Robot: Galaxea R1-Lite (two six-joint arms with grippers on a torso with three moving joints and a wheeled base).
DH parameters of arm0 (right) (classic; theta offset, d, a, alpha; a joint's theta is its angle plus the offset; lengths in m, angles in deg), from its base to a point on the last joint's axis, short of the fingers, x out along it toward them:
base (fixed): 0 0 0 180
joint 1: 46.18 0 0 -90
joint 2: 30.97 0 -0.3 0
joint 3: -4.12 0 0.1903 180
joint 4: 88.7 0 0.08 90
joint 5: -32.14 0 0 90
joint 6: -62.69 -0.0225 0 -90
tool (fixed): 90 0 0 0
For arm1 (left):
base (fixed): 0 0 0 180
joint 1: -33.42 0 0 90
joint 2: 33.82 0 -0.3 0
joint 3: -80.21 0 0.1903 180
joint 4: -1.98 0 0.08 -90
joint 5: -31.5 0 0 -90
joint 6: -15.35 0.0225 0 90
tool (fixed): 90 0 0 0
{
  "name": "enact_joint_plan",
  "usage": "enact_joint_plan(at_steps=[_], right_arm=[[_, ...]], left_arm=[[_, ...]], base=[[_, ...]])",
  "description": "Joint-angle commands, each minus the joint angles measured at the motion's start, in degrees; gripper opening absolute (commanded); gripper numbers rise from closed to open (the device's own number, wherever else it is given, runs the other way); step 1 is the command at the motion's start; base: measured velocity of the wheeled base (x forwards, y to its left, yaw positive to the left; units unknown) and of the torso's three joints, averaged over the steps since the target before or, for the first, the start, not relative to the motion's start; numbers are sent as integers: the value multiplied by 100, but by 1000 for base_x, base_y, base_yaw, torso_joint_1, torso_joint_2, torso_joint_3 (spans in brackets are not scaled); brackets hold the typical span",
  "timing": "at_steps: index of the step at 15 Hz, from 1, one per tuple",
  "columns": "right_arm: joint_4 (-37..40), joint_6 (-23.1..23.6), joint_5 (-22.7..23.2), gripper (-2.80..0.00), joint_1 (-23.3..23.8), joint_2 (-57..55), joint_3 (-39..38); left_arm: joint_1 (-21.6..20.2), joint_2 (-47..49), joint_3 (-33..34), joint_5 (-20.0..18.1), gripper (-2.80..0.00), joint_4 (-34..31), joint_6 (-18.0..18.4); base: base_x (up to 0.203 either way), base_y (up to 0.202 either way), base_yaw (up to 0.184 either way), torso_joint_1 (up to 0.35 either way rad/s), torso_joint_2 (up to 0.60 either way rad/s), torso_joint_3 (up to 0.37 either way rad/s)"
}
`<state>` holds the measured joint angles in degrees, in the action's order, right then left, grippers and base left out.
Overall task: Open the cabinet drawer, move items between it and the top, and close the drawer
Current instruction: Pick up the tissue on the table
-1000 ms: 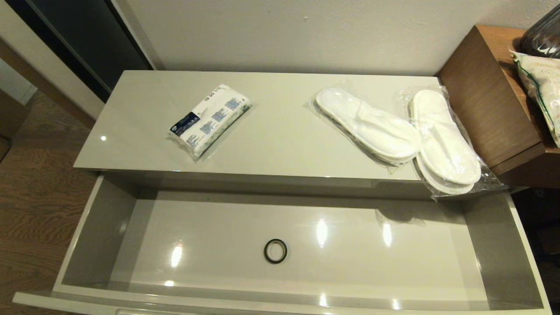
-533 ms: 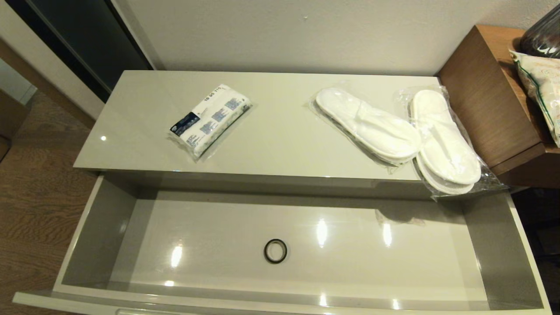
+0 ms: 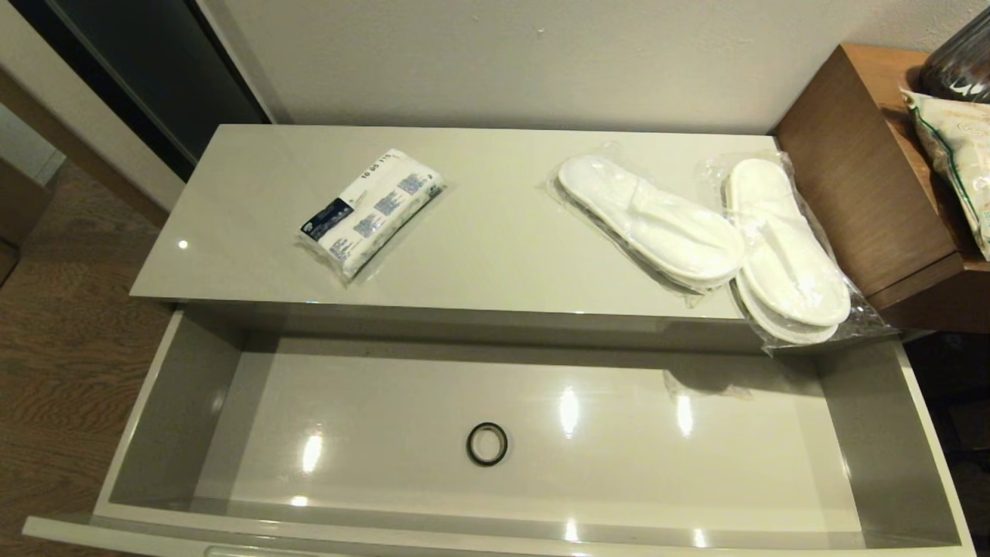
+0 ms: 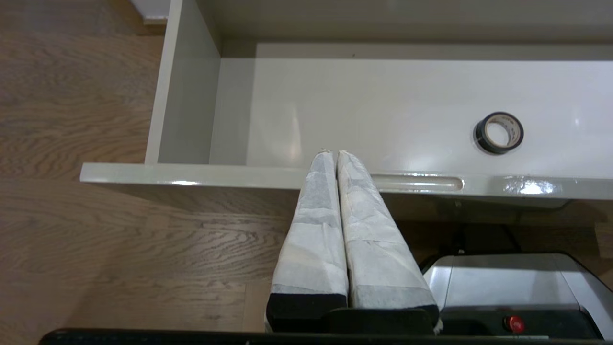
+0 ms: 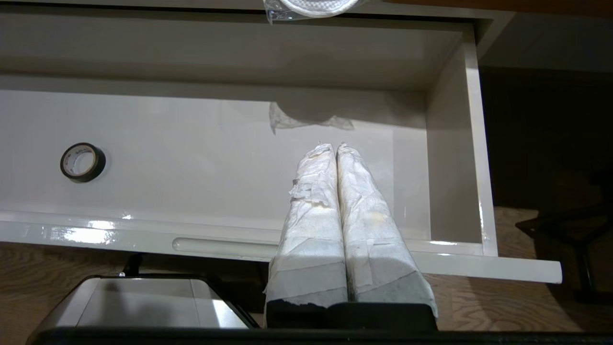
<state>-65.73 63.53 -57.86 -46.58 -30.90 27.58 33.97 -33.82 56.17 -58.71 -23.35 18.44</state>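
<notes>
The cabinet drawer (image 3: 170, 402) stands pulled fully out, its glossy grey-beige floor holding only a small black ring (image 3: 486, 444). On the top (image 3: 495, 255) lie the items: a flat white packet with blue-black print (image 3: 371, 210) at the left, and two bagged pairs of white slippers (image 3: 650, 222) (image 3: 783, 251) at the right, the outer pair overhanging the front edge. Neither arm shows in the head view. My left gripper (image 4: 334, 152) hangs shut and empty over the drawer's front rail (image 4: 191, 175). Over the drawer's right end my right gripper (image 5: 334, 145) is shut and empty too.
A taller brown wooden desk (image 3: 866, 178) with a bagged object (image 3: 959, 147) on it stands right of the cabinet. Wooden floor (image 3: 54, 340) lies to the left. The robot's own grey base (image 4: 507, 287) sits just below the drawer front.
</notes>
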Motion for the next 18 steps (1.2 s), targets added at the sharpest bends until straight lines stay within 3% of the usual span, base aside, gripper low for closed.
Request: enact_joint_plan(at_steps=[1, 18], right_arm=[[4, 4, 0, -280, -4, 1, -1], [-5, 72, 24, -280, -4, 1, 1]], left_arm=[[-2, 9, 40, -6, -280, 91, -1], [-1, 9, 59, -23, -280, 109, 70]], base=[[0, 0, 0, 0, 0, 0], [0, 0, 0, 0, 0, 0]])
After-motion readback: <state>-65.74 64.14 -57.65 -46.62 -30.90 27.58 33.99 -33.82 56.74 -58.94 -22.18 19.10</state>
